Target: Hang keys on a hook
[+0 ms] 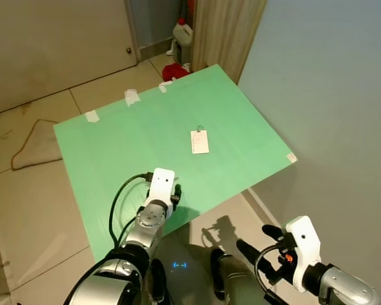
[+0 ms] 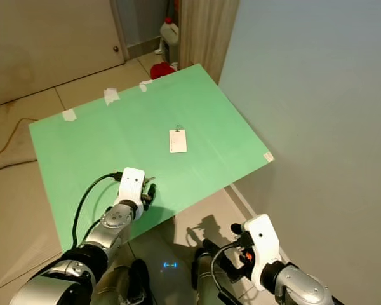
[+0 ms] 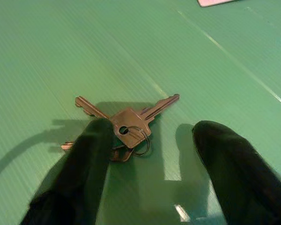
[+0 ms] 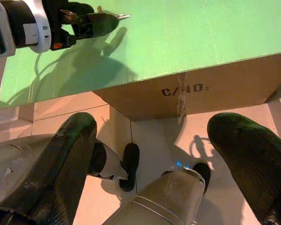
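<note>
Head view: the left pincer [image 1: 175,190] hovers just inside the near edge of the green bench [image 1: 114,146], a white card [image 1: 200,142] mid-sheet with open green around it. Left wrist: fingers spread apart, the keys [image 3: 126,127] flat on the bench, one finger [image 3: 86,164] overlapping them in view only. Right wrist: right pincer [image 4: 150,140] open over the floor; the box edge reads "C/NO:".
</note>
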